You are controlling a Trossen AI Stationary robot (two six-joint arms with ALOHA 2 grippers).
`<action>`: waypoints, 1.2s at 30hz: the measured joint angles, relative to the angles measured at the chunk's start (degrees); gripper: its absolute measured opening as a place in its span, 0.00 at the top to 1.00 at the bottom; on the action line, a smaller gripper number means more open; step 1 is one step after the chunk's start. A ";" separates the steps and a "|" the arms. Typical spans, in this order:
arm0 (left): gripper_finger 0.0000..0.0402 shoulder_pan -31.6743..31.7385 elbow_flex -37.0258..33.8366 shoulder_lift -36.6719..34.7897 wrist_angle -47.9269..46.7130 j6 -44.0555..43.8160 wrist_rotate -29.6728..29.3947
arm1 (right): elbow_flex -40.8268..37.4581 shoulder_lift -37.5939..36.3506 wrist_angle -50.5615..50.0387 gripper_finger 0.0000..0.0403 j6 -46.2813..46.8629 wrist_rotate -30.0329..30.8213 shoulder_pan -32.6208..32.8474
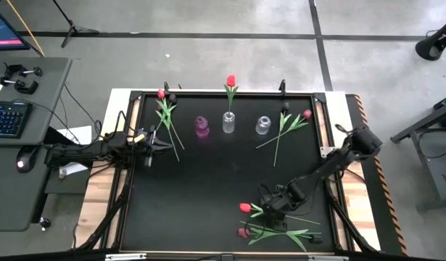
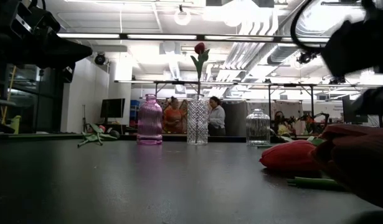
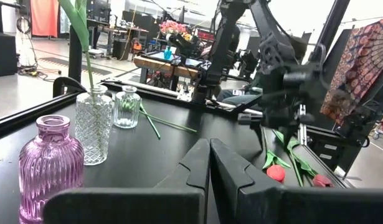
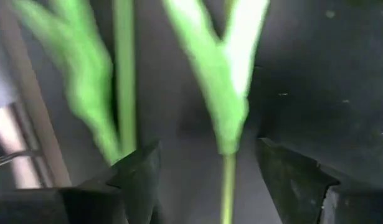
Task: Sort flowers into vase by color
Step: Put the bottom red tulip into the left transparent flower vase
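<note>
The bright red artificial tulip with a thin green stem (image 1: pixel 246 208) lies flat on the black surface (image 1: pixel 208 188), near its front edge and right of the middle, just beside other tulips there. In the right wrist view its green stem (image 4: pixel 227 186) runs between the two dark fingers (image 4: pixel 141 171), which stand apart and do not touch it. So my right pincer (image 1: pixel 268 208) is open and low over the stem, near the head.

I judge the step is the grasp. I would centre the stem in the gap and close gently, so the leaves (image 4: pixel 219 74) are not caught.

The clear ribbed glass vase (image 1: pixel 228 122) at the back already holds one red tulip (image 1: pixel 230 81), so this one probably goes there.

My left pincer (image 1: pixel 151 140) waits closed and empty at the left side.
</note>
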 joint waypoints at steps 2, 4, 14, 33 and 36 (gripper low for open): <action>1.00 -0.01 0.01 0.00 0.00 0.00 0.00 | 0.23 1.32 0.26 0.38 1.38 0.58 0.00; 1.00 -0.02 0.01 0.00 -0.01 0.00 -0.02 | 0.28 2.24 0.26 0.38 2.73 1.78 0.05; 1.00 -0.02 0.01 0.00 -0.01 0.00 0.00 | 0.20 2.67 -3.55 0.74 2.70 6.37 0.79; 1.00 0.00 0.02 0.00 0.00 0.00 0.00 | 9.69 -10.99 -19.66 1.00 -12.80 17.73 -10.74; 1.00 0.00 0.02 0.00 0.00 0.00 0.00 | 7.27 -16.04 -11.26 1.00 -16.95 23.09 -18.67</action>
